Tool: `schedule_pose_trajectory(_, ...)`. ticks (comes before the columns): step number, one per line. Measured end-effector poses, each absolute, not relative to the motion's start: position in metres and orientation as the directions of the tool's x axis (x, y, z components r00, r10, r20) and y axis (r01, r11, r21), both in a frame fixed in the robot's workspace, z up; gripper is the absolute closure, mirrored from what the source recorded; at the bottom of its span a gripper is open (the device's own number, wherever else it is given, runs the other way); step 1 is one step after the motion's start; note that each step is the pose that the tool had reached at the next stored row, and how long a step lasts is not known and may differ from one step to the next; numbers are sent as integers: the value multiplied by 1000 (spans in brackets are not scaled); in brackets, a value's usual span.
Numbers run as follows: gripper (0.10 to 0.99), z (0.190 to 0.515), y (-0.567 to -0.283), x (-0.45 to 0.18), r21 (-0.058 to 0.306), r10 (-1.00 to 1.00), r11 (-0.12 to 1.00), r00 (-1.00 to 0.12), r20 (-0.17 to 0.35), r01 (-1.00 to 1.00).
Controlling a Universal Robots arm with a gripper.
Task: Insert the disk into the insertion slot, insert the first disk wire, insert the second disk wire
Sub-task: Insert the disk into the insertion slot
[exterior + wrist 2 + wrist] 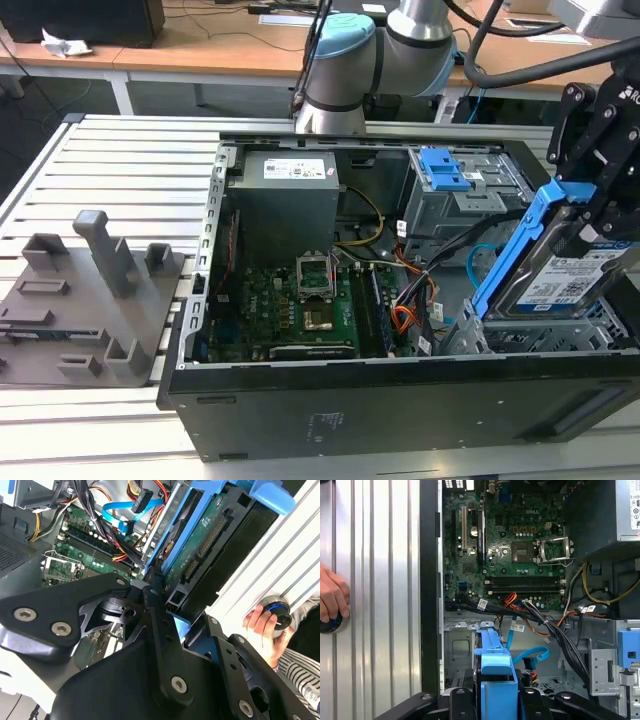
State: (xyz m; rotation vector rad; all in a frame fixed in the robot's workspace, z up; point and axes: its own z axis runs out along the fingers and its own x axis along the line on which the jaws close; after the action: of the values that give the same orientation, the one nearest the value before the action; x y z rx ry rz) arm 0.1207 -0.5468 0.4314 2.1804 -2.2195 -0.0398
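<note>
Nearest in the exterior view runs the black side wall of the computer case, which lies open on a slatted metal table. At the exterior view's left a grey fixture plate sits beside the case, well apart from the work. Inside come the motherboard and the power supply, then a bundle of loose cables, then the taller grey cage with its blue clip.

At the exterior view's right the gripper has its jaws closed on the upper end of the disk, clamping it from both sides. The disk's long axis is steeply tilted, with the low end toward the cables and the high end leaning to the exterior view's right under the jaws. Directly beneath lies the insertion slot, its perforated grey wall just inside the case wall. The disk's low edge sits at the slot's mouth (whether it has entered I cannot tell).

Room is tight: the case wall on the near side, cables just beside the low end, the cage beyond. In the first wrist view a person's hand rests on a knob on the table, outside the case.
</note>
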Motion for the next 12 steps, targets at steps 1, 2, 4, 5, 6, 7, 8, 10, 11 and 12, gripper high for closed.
schedule_pose_trajectory(1,722,430,-547,121,39,-1000,18,-18,4,-999)
schedule_pose_trajectory(2,722,427,-547,121,39,-1000,18,-18,4,-999)
schedule_pose_trajectory(4,722,420,-547,121,39,-1000,18,-18,4,-999)
schedule_pose_trajectory(5,722,417,-547,121,39,-1000,18,-18,4,-999)
schedule_pose_trajectory(6,722,416,-547,121,39,-1000,18,-18,4,-999)
schedule_pose_trajectory(7,722,412,-547,121,39,-1000,18,-18,4,-999)
schedule_pose_trajectory(8,722,409,-547,121,39,-1000,18,-18,4,-999)
schedule_pose_trajectory(10,722,405,-547,121,39,-1000,18,-18,4,-999)
schedule_pose_trajectory(11,722,402,-547,121,39,-1000,18,-18,4,-999)
schedule_pose_trajectory(12,722,401,-547,121,39,-1000,18,-18,4,-999)
